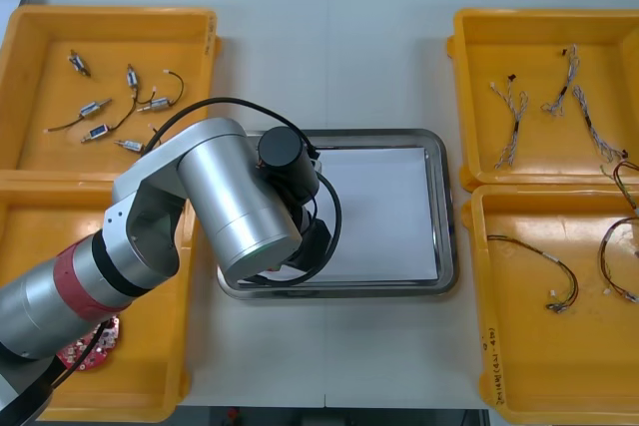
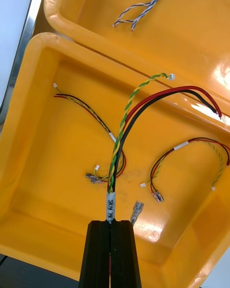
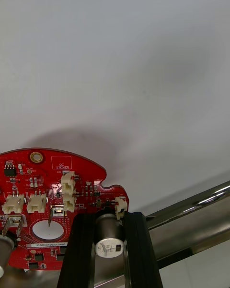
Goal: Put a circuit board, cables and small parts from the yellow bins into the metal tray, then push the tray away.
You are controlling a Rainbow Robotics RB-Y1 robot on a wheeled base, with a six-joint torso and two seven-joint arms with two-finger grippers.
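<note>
Fingers [image 3: 79, 249] of the left gripper [image 3: 109, 218] are clamping a silver cylinder [image 3: 109, 240] that is standing on a round red circuit board [image 3: 48, 182]. Print on the cylinder's top is too small to read. The board is hanging over the white inside of the metal tray [image 3: 191, 206], close to its shiny rim. It is carrying cream plugs, a white-outlined box of tiny lettering and a white strip label, the box reading "QC STICKER". From the front view, the left arm [image 1: 230, 197] is reaching across the tray's [image 1: 449, 216] near left corner.

The right gripper [image 2: 110, 223] is pinching a cable [image 2: 113, 173] made of red and black wires plus a twisted yellow-green pair. A white sleeve [image 2: 110, 206] just past the fingertips is showing black characters I cannot make out. The cable is stretching out over the near right yellow bin [image 2: 28, 125], where two similar cables [image 2: 187, 149] are lying. Twisted blue and white cables [image 2: 132, 17] are lying in the bin beyond.
</note>
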